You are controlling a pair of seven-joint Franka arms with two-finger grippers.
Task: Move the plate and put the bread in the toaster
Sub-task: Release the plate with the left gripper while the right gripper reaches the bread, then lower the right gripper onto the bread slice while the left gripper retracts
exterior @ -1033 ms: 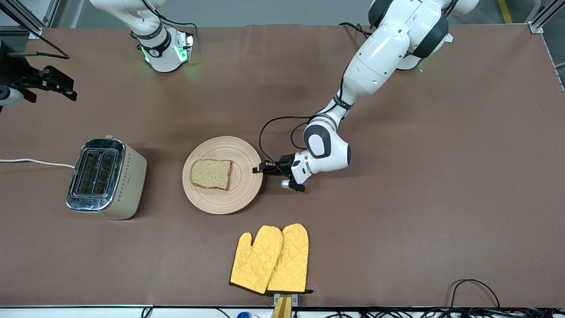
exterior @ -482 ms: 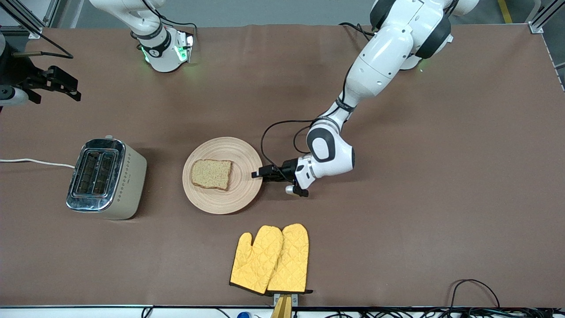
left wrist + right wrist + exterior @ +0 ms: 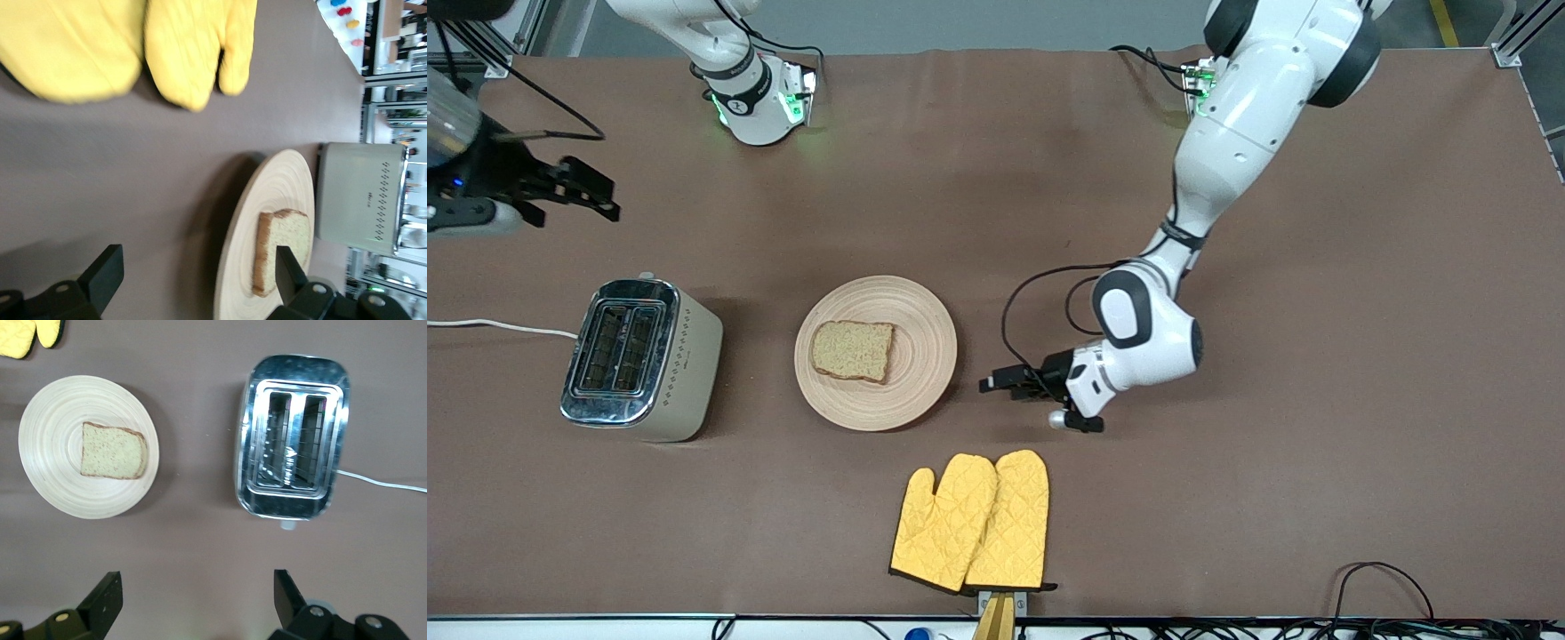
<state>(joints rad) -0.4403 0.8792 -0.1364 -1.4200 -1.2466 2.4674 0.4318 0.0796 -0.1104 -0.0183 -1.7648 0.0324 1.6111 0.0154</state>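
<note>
The round beige plate (image 3: 918, 373) lies mid-table with the slice of bread (image 3: 853, 350) flat on it. The chrome-topped toaster (image 3: 640, 360) stands beside it toward the right arm's end, both slots empty. My left gripper (image 3: 996, 384) is low beside the plate on the left arm's side, a short gap from the rim, open and empty. Its wrist view shows the plate (image 3: 280, 200), the bread (image 3: 287, 247) and the toaster (image 3: 360, 200) past the open gripper (image 3: 198, 260). My right gripper (image 3: 605, 201) hangs open over bare table by the toaster (image 3: 293, 437), looking down on the plate (image 3: 53, 473) and the bread (image 3: 113, 450).
A pair of yellow oven mitts (image 3: 974, 520) lies nearer the front camera than the plate, close to the table's front edge. The toaster's white cord (image 3: 498, 326) runs off the right arm's end. Loose cables (image 3: 1387, 587) lie along the front edge.
My left gripper has opened, let go of the plate's rim and drawn back toward the left arm's end. The plate stays put. The right gripper has drifted a little toward the toaster.
</note>
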